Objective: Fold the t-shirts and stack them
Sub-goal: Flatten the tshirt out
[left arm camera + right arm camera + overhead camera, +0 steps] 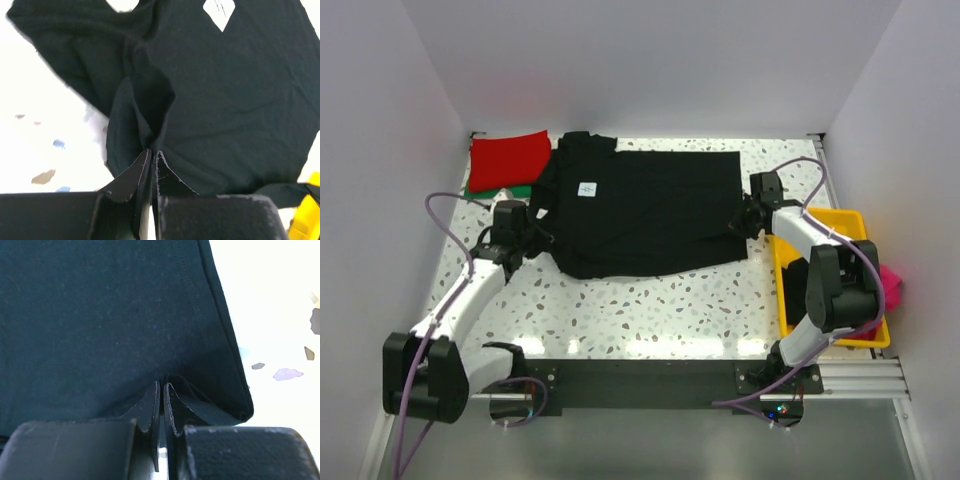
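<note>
Both claws are pressed together on the black t-shirt [640,210]. Our left gripper [152,152] pinches a raised ridge of cloth by the near sleeve, and our right gripper [161,384] pinches the hem corner. The shirt lies spread across the table's [650,320] middle, with its neck toward the left edge. We judge it light, limp and prone to sagging, so hems and corners look best to hold.

A yellow plastic tray [848,222] is sitting at the right edge of the speckled white table [650,310]. Plain white walls [650,60] are enclosing the table. A black mounting plate [640,382] is running along the near edge.
</note>
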Controlling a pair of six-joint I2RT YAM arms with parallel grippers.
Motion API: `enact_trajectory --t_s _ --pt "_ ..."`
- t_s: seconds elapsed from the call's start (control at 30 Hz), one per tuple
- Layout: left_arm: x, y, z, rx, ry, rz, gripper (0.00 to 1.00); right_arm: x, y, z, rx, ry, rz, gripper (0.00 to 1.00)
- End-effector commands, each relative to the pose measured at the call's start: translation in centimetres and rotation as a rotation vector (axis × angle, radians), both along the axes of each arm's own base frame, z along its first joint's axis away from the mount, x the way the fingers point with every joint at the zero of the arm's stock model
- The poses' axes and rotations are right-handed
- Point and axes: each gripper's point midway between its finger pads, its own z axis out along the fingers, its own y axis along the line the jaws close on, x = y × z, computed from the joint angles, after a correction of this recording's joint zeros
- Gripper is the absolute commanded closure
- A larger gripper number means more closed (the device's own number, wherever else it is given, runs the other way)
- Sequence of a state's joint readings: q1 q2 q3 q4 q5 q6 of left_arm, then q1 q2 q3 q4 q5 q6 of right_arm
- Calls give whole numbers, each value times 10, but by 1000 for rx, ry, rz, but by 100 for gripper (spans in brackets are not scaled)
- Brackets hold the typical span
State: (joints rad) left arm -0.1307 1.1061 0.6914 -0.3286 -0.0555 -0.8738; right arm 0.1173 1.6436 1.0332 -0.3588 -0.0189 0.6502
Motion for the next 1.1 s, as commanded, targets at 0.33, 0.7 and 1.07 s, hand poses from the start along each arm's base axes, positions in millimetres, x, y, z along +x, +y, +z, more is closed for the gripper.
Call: enact_trajectory --t_s 0.33,0.7,1.07 --pt "115 -6 18 23 -123 -166 85 16 3 -4 1 9 16 100" --pt "68 10 25 56 -127 -109 42 12 1 -5 -5 4 22 100" --pt "11 14 -32 14 -55 -44 56 9 2 -2 -3 -5 27 100"
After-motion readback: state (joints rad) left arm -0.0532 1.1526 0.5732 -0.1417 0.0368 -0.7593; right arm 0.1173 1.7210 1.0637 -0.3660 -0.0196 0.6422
